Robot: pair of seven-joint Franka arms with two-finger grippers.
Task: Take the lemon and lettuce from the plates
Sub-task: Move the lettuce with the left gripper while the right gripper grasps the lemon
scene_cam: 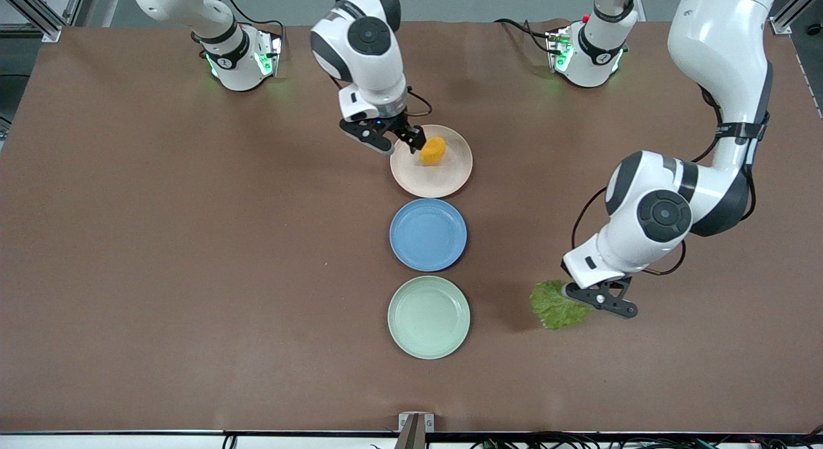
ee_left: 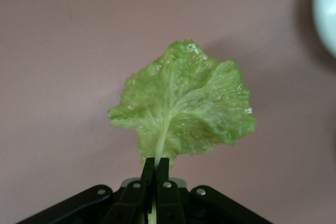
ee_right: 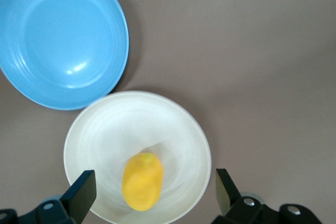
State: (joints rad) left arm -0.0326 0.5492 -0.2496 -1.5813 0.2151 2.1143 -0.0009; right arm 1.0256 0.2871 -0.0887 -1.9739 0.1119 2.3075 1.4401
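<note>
**Lettuce lifted clear of its plate, lemon still on the beige-pink one**

Three plates sit in a line down the middle of the counter (scene_cam: 128,243), running from the robots' edge toward the front camera's edge. The beige-pink plate (scene_cam: 450,175) lies nearest the robots, the blue plate (scene_cam: 428,235) just beside it in the middle, and the mint green plate (scene_cam: 429,317) nearest the front camera. They lie close together but apart from one another.

The lemon (scene_cam: 433,151) lies on the beige-pink plate, on the part of it toward the robots' edge. The right gripper (scene_cam: 402,140) hangs over that plate's rim at the right arm's side. In the right wrist view its jaws are spread wide, one finger (ee_right: 79,192) on either side of the lemon (ee_right: 142,181), neither touching the fruit. That view also shows the beige-pink plate (ee_right: 105,129) as nearly white, with the blue plate (ee_right: 63,40) just beside it.

The lettuce (scene_cam: 556,304) is off the plates, held by the left gripper (scene_cam: 582,298) over bare counter between the mint green plate and the left arm's end. In the left wrist view the left gripper (ee_left: 155,174) has its jaws clenched on the pale stem, and the crinkled leaf (ee_left: 184,108) fans outward from them above the brown surface. A sliver of the mint green plate (ee_left: 326,14) shows at that picture's edge, well apart from the leaf. The mint green and blue plates hold nothing.
</note>
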